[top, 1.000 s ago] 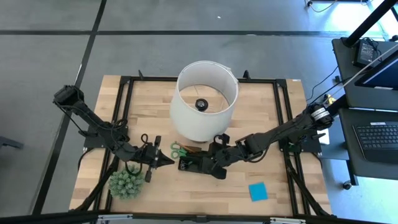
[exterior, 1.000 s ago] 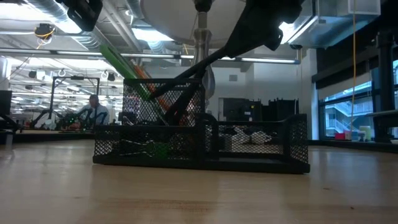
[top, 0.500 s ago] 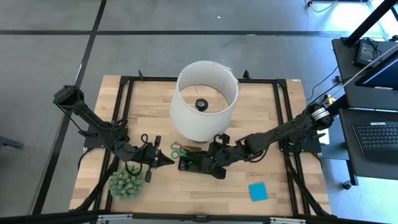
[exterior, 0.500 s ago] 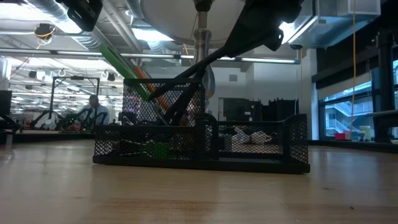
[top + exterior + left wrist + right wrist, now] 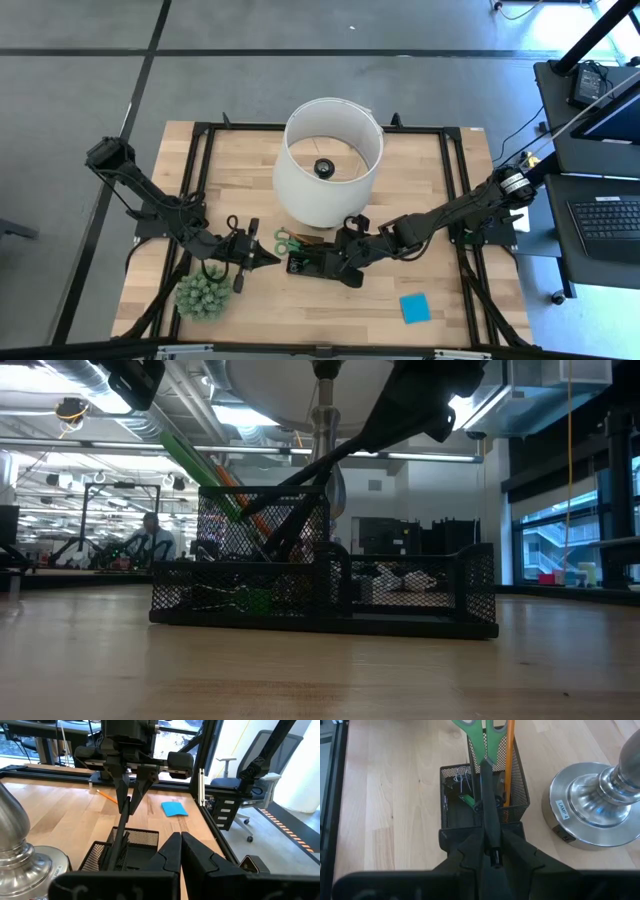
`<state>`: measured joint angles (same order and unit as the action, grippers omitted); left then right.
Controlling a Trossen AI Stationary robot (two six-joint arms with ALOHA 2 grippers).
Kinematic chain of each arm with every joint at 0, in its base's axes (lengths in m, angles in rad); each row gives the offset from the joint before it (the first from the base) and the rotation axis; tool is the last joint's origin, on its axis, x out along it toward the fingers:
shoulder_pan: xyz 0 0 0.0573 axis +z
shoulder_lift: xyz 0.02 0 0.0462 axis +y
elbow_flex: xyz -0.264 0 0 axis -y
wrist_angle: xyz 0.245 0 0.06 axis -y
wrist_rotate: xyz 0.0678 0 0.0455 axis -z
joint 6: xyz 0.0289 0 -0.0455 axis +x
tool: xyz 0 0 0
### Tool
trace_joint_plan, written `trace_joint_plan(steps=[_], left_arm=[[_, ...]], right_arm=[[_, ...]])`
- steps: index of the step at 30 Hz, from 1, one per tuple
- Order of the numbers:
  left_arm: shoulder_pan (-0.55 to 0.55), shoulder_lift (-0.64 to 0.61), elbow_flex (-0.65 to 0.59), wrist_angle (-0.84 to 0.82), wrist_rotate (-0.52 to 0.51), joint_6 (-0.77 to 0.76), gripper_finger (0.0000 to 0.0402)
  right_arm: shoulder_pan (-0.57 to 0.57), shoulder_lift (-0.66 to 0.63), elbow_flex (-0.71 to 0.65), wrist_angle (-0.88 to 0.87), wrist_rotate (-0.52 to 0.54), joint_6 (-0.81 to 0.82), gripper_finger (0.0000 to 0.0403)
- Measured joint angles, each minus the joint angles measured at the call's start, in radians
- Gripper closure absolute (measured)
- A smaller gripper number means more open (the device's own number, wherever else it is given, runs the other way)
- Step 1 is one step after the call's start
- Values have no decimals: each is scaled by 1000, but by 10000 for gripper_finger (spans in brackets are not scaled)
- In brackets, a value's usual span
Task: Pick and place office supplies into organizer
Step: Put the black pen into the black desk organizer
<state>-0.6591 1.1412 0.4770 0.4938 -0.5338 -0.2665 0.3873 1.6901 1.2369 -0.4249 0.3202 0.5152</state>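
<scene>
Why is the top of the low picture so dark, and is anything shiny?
In the low view the arms and the organizer are backlit by bright ceiling lights and windows, so they look like dark shapes. In the right wrist view the metal lamp base gleams with bright reflections.

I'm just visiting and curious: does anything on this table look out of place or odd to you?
Yes. The blue sticky-note pad lies alone on the table, far from the organizer. The green-handled scissors lean steeply out of its tall cup. A lamp and plant ball aren't office supplies.
</scene>
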Motion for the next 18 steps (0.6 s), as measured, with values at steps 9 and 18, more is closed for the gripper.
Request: trace_joint_plan(steps=[9, 18], left_arm=[[0, 0, 0, 0, 0, 0, 397], [0, 0, 0, 0, 0, 0, 399]], right_arm=[[0, 0, 0, -6, -9, -4, 335], [-1, 0, 0, -12, -11, 4, 335]])
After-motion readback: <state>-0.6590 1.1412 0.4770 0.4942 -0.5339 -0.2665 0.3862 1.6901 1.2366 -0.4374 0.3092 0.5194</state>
